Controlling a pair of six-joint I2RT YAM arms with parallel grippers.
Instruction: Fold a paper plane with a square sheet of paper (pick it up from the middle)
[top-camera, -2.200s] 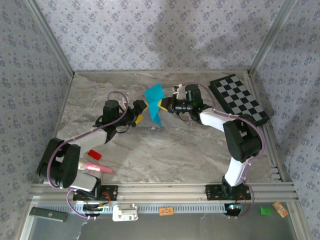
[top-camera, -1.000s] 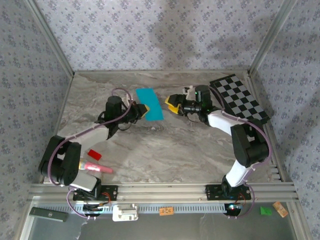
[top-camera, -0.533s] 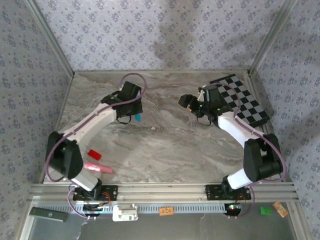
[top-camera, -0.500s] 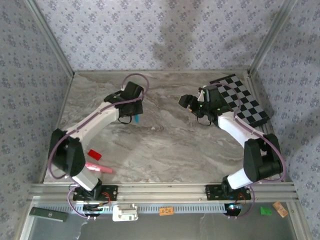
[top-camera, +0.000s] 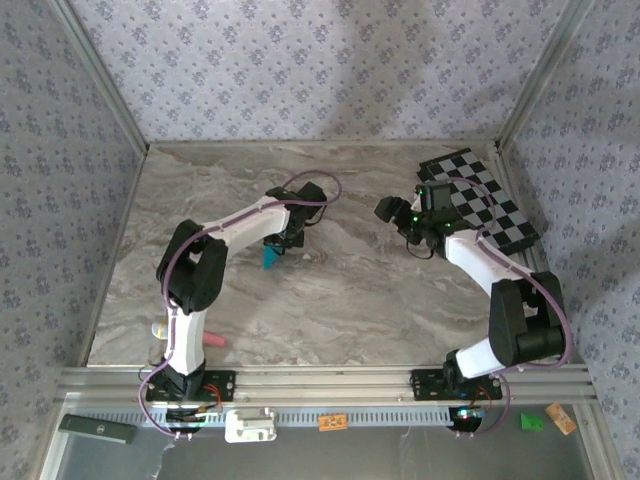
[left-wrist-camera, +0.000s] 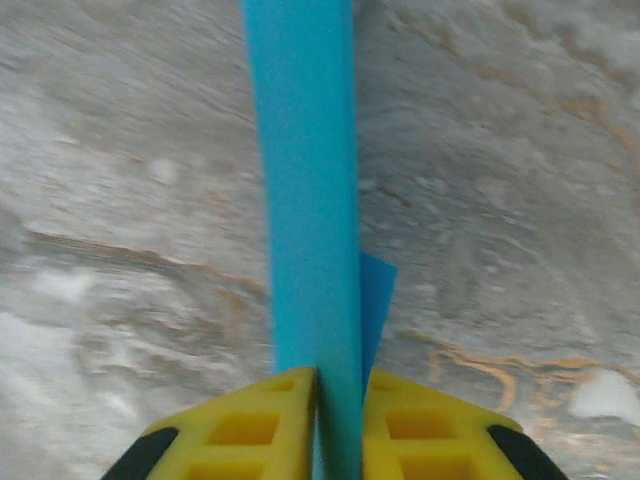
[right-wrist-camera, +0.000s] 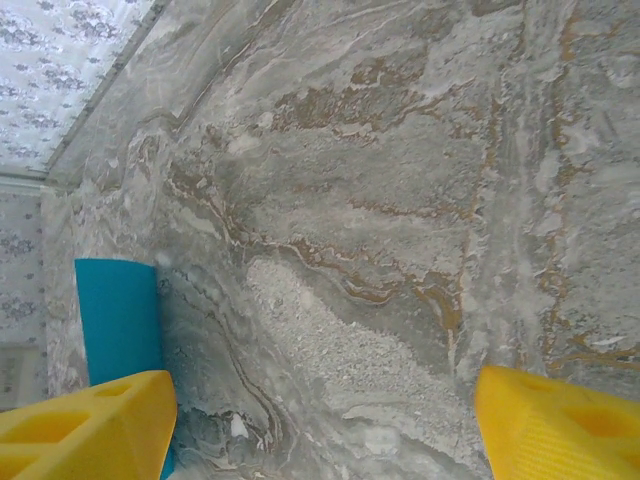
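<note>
Between the left fingers (left-wrist-camera: 240, 432), pinched narrow and firm: cyan paper (left-wrist-camera: 305, 200), already folded into a slim band of at least two layers. Running straight out ahead of the tips over the desk (left-wrist-camera: 520, 200), with a small flap showing to one side just past them. From above, seen as a short cyan scrap just beside and below those fingers; cannot tell whether its far end touches the desk. Farther right, well apart from the band: right fingers (right-wrist-camera: 90, 430), spread wide, holding nothing, with the paper's end in sight beyond one tip. Judged as an early-to-middle stage: picked up and folded lengthwise, yet no sharp nose and no wings. Left to do, by that reading: nose corners, wing creases, final shaping into a dart.
</note>
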